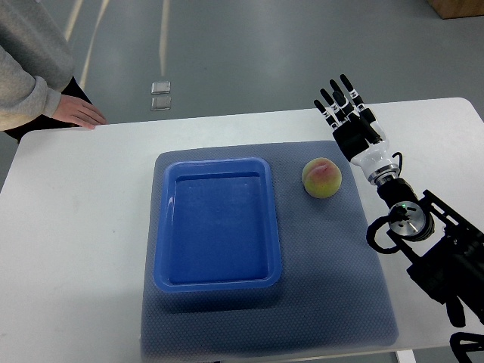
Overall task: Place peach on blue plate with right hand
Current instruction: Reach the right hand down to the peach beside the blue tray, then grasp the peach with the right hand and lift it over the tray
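a: item one, peach (321,178): round, yellow-green with a pink blush, matt skin. lying on the grey mat (340,302), just beside the right rim of the blue plate (218,281), not touching it. not yet lifted.

b: item two, blue plate: really a shallow rectangular tray, smooth glossy plastic, rounded corners, nothing inside. set on the mat's left side, probably so as not to slide.

a: mat: dimpled, rubbery weave, laid on the white worktop (76,227).

b: item three, right hand (346,110): black fingers, white wrist, jointed. fingers straight and apart, gripping nothing. poised just beyond and to the right of the peach, clear of it; likely readied for a reach.

a: left hand: none visible.

b: extra: a person's hand (78,113), grey sleeve, resting flat at the worktop's far left corner, well apart from the work.
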You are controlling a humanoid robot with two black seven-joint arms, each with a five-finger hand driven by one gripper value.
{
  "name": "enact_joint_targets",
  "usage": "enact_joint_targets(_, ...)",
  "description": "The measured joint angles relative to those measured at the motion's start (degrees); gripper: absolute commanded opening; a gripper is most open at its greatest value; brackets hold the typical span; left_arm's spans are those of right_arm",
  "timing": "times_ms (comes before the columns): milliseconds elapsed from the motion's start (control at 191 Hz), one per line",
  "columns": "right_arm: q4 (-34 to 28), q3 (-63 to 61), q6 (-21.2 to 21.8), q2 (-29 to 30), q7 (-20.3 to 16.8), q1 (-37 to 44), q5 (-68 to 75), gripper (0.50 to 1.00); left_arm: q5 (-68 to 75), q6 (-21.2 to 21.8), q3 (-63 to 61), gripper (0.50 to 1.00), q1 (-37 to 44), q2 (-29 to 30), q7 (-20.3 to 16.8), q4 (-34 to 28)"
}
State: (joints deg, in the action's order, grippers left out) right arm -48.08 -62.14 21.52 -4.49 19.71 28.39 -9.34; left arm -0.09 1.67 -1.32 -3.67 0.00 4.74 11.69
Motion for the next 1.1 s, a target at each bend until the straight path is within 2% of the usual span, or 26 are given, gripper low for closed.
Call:
enact_joint_targets(225,0.0,0.66,0.02,-0.39,-0.23,0.55,-1.58,0.932,0.0,0.08,0.09,1.0,-0.07,0.0,-0.15,0.06)
enact_joint_targets(345,-0.01,2.39,-0.19,-3.46,-0.54,3.08,-8.54,0.932,0.0,0.1,0.1,1.0,-0.09,0.0,-0.47,0.16)
enact_joint_targets(585,-0.7,21.51,-1.89,-17.99,-1.95,16.76,-48.36,0.93,0.0,-0.05,0.09,1.0,-0.05,0.0,-0.26,0.21)
enact_joint_targets(695,-2.49,31.91,-2.15,-23.59,-4.5,22.61,-61.26,0.93,0.0,-0.21,0.03,1.0,-0.08,0.0,-0.24,0.52)
enact_joint_targets(857,-3.46,40.21,-1.86,-26.67,-6.38,26.24,-64.46,0.93,0.0,-0.41,0.0,1.0,-0.15,0.0,-0.19,0.69)
enact_joint_targets(1098,-3.53,41.66,-3.35,-25.69,-6.53,25.05,-64.66,0.93,0.0,-0.44,-0.01,1.0,-0.19,0.0,-0.18,0.44)
